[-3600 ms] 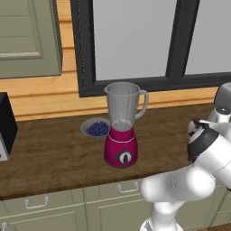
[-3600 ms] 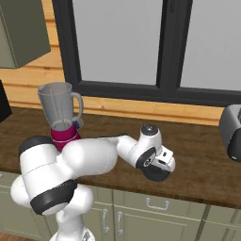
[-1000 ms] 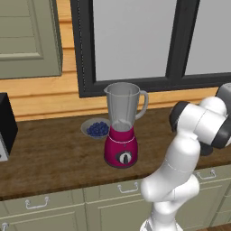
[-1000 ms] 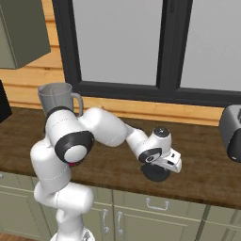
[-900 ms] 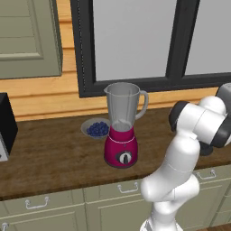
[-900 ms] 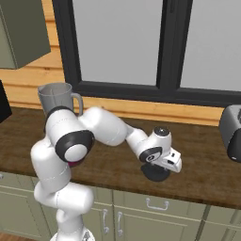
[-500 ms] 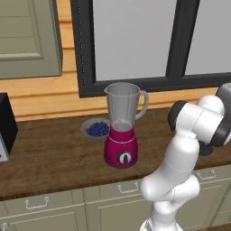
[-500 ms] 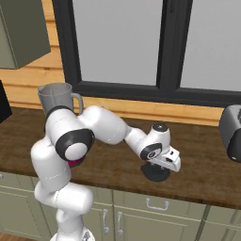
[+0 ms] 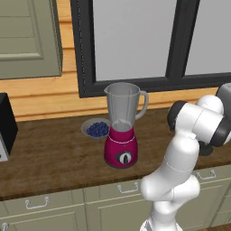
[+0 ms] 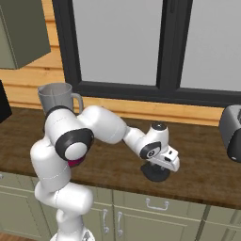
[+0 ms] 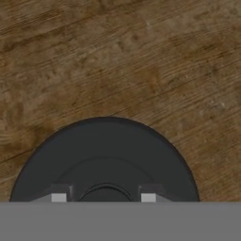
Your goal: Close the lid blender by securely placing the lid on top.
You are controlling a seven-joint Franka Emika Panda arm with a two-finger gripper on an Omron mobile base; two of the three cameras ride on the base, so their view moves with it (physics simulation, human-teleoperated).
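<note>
The lid [image 10: 156, 172] is seen lying flat on the wooden counter [image 10: 197, 176], well to the right of the blender [image 9: 122, 127] and apart from it. The gripper [image 10: 157, 167] is lowered straight onto the disc, and in the hand view the lid [image 11: 103, 160] is seen close beneath, with the two fingertips [image 11: 59, 197] set on either side of its raised centre knob. The jaws are half closed about that knob; whether they are actually pressing on it cannot be told. The blender jar stands upright on its magenta base with its rim uncovered. A small bowl of blueberries [image 9: 96, 129] sits just behind and left of the blender
</note>
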